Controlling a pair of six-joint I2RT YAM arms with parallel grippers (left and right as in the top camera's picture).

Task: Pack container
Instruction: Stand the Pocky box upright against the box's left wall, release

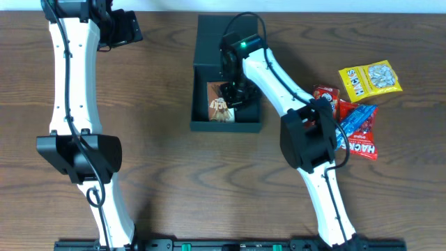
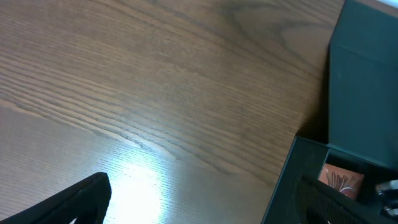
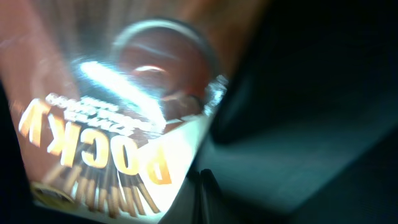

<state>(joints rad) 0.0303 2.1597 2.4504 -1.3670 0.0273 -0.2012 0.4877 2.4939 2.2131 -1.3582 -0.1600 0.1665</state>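
Lying inside container [image 1: 226, 126]: Pocky packet [image 1: 221, 108].

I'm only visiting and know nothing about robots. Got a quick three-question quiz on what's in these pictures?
1. True or false: the right gripper reaches into the box.
2. Which lies farthest right in the overhead view? A. yellow packet B. blue packet C. red packet
3. Fill in: the brown packet in the box reads ____.

Key: 1 true; 2 A; 3 Pocky.
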